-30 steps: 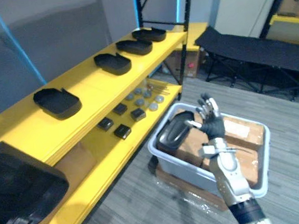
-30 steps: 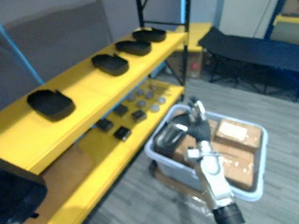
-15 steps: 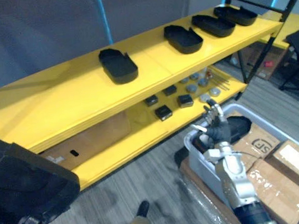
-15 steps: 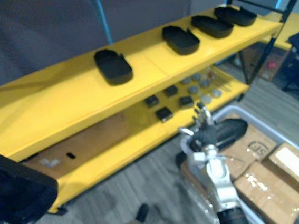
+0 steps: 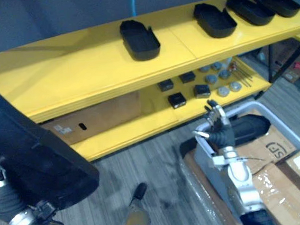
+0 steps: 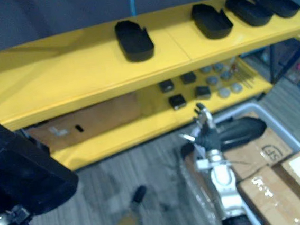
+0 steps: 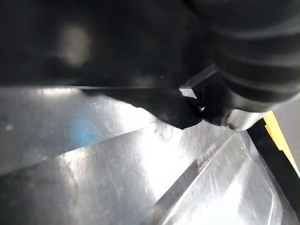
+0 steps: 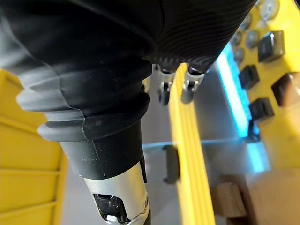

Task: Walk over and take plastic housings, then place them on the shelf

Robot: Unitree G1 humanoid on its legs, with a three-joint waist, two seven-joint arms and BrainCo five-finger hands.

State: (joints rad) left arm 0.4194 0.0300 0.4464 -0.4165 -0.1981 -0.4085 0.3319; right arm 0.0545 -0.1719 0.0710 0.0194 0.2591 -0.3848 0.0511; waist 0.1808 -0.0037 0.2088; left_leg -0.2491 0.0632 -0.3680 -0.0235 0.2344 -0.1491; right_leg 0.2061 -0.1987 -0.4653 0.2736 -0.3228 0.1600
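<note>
Landing the housing (image 5: 32, 156) level on the shelf (image 5: 71, 67), in its bare stretch, is what's needed. Right hand (image 5: 217, 129) fingers are spread, nothing held; left hand (image 7: 248, 56) grips the housing

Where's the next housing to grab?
The housing lies in the grey bin by the cardboard boxes, lower right in the eye views, just beyond the right robot hand.
</note>
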